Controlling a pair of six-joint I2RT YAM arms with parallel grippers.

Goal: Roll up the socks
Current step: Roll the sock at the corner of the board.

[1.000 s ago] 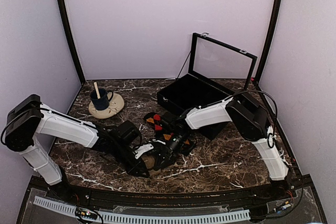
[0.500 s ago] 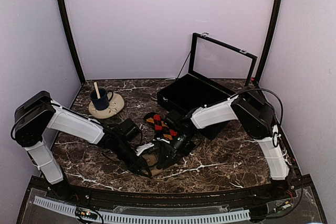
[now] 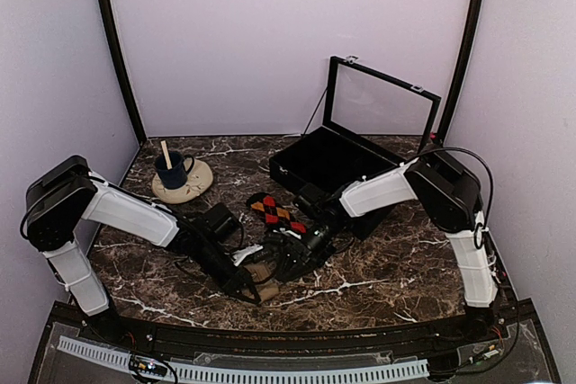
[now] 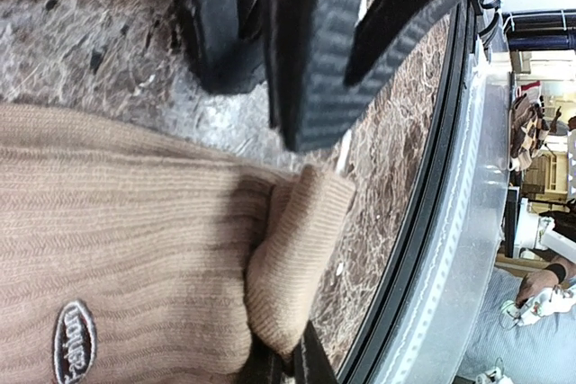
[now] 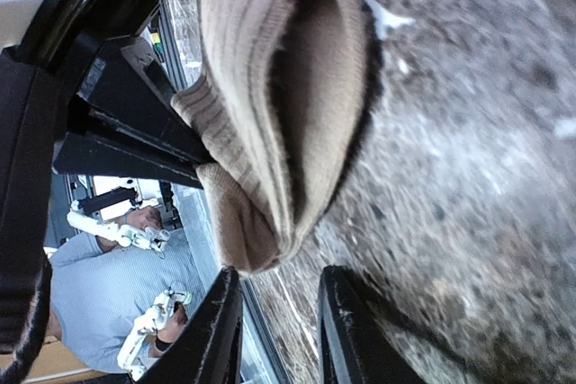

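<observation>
Left gripper [image 4: 286, 364]: I seem clamped on a fold of the tan ribbed sock [image 4: 135, 222], anchoring it on the marble table [image 3: 378, 276].
Right gripper [image 5: 274, 312]: my fingers gape, empty, at its open end, drawing back.
Argyle sock [image 3: 273, 211]: flat just behind, left for later.

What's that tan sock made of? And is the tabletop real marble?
The tan sock looks like a soft, matte ribbed knit, probably cotton or a wool blend: fine ribs run along it, and it bears a stitched oval label. The table looks like dark brown marble with white veins and a slight sheen. It could be real stone or printed laminate; the pictures can't settle that.
</observation>
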